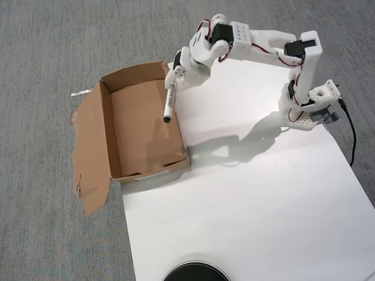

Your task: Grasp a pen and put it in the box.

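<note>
The pen [169, 104] is held at its upper end by the gripper [173, 80], fingers closed on the barrel. It hangs black cap down over the right inner edge of the box [105, 137]; whether it is clear of the wall cannot be judged. The box rests on a white table top, its left flap sticking out over grey carpet [41, 58].

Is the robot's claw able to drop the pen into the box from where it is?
Probably yes. The claw holds the pen over the open box, tip hanging inside its right wall, with nothing underneath blocking.
</note>
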